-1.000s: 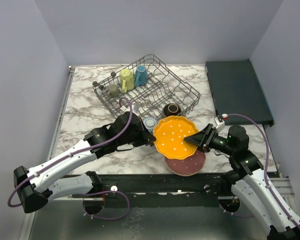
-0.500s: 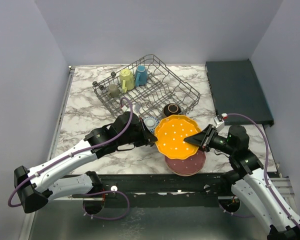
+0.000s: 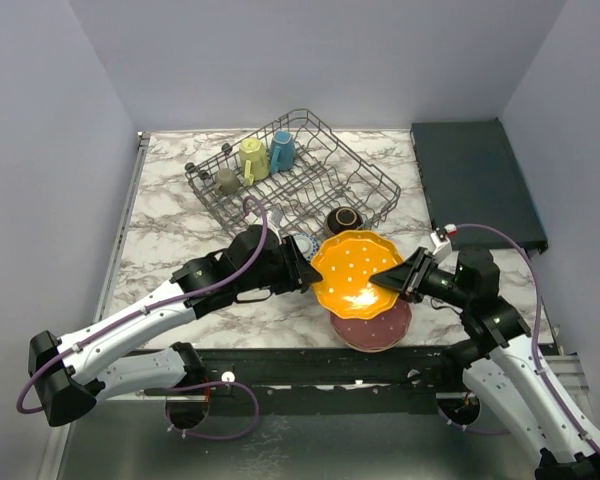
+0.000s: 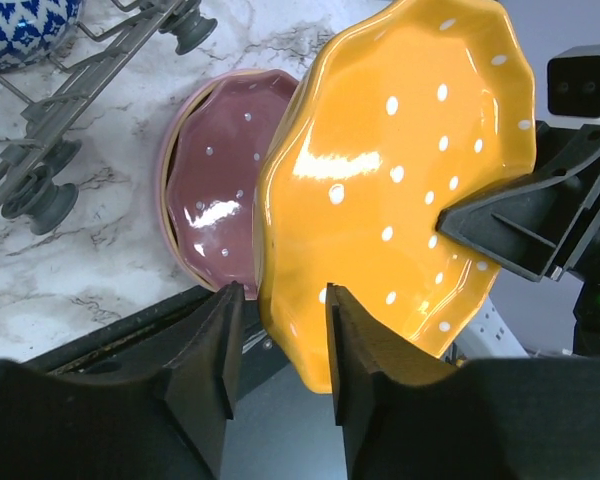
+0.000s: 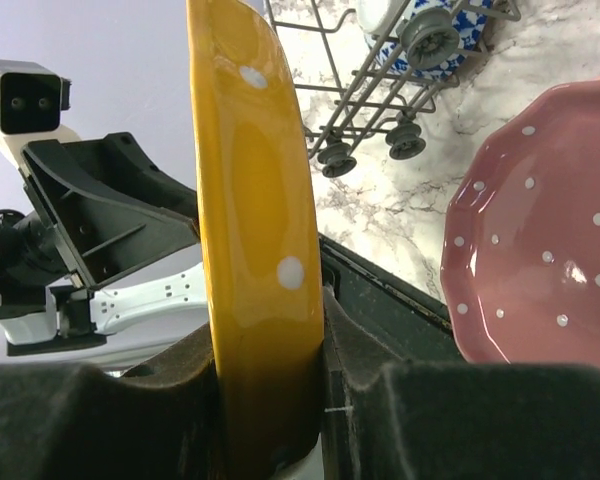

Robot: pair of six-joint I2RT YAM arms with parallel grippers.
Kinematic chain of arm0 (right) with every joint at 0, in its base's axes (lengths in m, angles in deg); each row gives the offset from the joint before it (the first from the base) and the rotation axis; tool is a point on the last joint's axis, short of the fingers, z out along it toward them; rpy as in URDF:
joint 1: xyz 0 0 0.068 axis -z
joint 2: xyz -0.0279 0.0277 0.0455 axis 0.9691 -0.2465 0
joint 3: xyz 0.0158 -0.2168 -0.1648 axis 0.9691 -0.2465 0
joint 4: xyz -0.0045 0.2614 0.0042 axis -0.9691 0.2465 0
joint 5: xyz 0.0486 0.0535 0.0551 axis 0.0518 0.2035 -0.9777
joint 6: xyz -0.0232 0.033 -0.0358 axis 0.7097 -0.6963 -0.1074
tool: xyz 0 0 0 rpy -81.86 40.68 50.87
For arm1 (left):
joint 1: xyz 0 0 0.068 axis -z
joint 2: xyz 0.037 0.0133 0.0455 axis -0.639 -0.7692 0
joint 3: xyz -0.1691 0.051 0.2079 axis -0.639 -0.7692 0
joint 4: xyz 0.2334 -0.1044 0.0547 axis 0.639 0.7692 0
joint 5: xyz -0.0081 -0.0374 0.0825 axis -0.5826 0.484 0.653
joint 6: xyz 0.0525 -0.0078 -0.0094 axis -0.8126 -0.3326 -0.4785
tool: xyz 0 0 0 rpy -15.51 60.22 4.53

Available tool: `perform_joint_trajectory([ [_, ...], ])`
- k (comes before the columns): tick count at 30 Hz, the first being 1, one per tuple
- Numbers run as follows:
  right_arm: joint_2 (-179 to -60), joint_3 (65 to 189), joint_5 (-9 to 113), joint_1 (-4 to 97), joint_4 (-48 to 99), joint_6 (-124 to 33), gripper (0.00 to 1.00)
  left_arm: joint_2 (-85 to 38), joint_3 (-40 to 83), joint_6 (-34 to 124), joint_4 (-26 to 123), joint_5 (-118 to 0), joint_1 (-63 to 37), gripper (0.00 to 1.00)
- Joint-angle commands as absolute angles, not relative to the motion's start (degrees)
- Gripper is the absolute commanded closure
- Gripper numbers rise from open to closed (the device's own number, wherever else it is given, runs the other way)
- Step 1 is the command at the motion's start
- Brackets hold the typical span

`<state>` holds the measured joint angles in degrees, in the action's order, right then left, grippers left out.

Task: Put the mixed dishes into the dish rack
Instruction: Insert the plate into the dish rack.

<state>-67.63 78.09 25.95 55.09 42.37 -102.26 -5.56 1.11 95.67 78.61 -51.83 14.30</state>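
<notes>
Looking down from overhead, I have the orange plate [image 3: 355, 272] tipped up on edge and lifted off the worktop [image 3: 170, 220], just in front of the dish rack [image 3: 370, 180] on the side facing the arms. My right pincer [image 3: 385, 278] is clenched on the plate's rim, and its wrist view shows a pad pressed against each face of the plate. My left pincer [image 3: 308, 272] sits at the opposite rim, released. In its wrist view the fingers [image 4: 205, 370] straddle the edge, with a gap showing between one of them and the plate. The pink plate [image 3: 375, 325] lies flat on the worktop under the orange one, further from the rack and closer to the arm bases. The dark brown bowl [image 3: 343, 219] sits inside the rack, just beside its near wall. The blue-white bowl [image 3: 299, 245] is close by along that same wall, partly hidden behind my left arm. Inside the rack, at its left end, the yellow-green mug [image 3: 253, 157] and blue mug [image 3: 281, 150] stand side by side, with the grey cup [image 3: 226, 180] just beside them.
</notes>
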Motion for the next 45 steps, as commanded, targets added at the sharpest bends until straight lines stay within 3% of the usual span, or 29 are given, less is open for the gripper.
perform_joint_trajectory([
  [1,-66.85,83.74,27.06,54.73,40.4,-100.57,1.0,-4.6,1.04,94.3,77.81,-52.74,14.42,0.54],
  [10,-68.79,89.29,30.5,54.76,45.28,-95.86,1.0,-4.0,4.6,90.31,84.74,-47.79,14.38,0.4],
  [18,-72.77,95.83,35.39,54.78,49.8,-89.78,1.0,-4.24,10.03,83.61,90.16,-43.79,14.21,0.13],
  [24,-79.57,104.9,41.46,54.74,55.08,-81.87,1.0,-5.01,10.64,78.28,90.54,-44.47,12.31,0.03],
  [45,-109.52,136.58,52.62,54.73,57.52,-56.84,1.0,-3.12,4.66,67.09,90.61,-58.66,-11.66,0.01],
])
